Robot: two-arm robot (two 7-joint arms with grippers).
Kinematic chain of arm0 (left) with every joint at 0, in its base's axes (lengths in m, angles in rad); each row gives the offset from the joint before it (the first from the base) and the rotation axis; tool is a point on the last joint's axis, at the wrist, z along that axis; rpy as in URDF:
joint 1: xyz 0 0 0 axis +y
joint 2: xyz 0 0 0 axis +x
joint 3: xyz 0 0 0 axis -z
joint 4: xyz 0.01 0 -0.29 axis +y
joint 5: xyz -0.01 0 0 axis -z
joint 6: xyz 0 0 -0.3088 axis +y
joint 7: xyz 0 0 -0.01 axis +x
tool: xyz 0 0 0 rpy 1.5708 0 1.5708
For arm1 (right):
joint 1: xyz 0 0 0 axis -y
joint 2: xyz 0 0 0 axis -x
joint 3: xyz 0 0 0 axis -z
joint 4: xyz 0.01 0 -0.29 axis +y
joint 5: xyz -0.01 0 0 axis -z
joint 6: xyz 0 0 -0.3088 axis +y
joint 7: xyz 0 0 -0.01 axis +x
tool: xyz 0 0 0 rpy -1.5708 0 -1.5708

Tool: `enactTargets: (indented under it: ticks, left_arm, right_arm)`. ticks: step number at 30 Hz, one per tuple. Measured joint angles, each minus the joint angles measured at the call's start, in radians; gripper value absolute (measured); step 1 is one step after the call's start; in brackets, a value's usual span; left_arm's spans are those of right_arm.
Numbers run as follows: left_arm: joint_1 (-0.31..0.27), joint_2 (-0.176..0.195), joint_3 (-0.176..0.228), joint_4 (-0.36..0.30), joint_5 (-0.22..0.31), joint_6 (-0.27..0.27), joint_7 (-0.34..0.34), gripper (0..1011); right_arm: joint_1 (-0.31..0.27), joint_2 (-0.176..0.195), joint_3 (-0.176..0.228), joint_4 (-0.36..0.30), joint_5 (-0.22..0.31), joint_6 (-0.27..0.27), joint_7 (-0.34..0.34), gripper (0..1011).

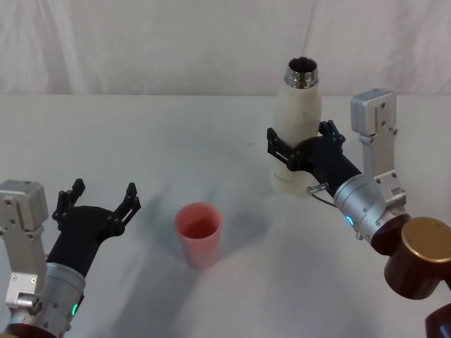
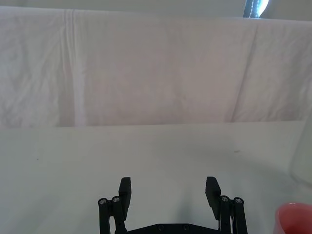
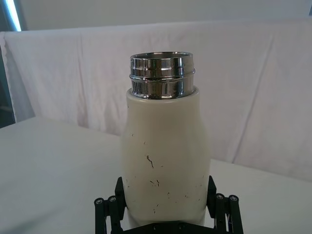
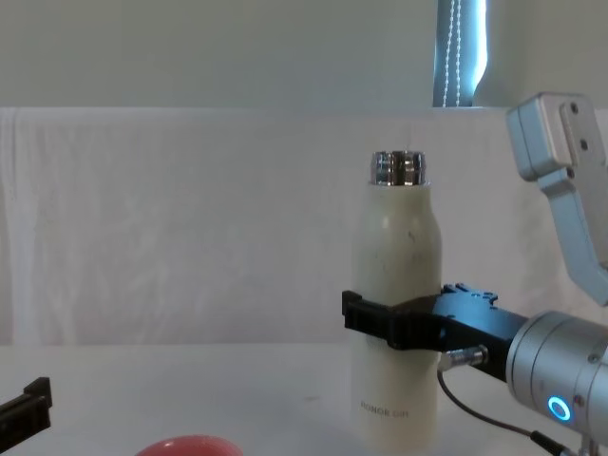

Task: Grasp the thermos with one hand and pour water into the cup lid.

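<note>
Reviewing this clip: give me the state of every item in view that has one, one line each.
thermos: upright, uncapped, held around its body.
pink cup lid: upright on the table, mouth up, nothing seen inside.
right gripper: shut on the thermos.
left gripper: open, holding nothing, left of the cup lid.

White table (image 1: 141,134), plain matte top, spans view; white cloth backdrop hangs behind far edge. Cream-white thermos (image 1: 299,134) stands upright on table at right, far side, chrome neck open, no lid. Pink cup lid (image 1: 199,233) stands on table near centre, closer to robot, mouth up, well apart from thermos, to its left.
</note>
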Motion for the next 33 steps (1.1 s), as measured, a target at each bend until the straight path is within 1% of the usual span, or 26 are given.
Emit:
enactTargets:
  ticks: [8,33]
  left_arm:
    - [0.000,0.000,0.000,0.000,0.000,0.000,0.000,1001]
    - [0.000,0.000,0.000,0.000,0.000,0.000,0.000,1001]
  right_arm:
    - [-0.010,0.010,-0.001,-0.042,-0.011,0.019,-0.002,957]
    - [-0.009,0.008,-0.001,-0.037,-0.010,0.015,-0.003,957]
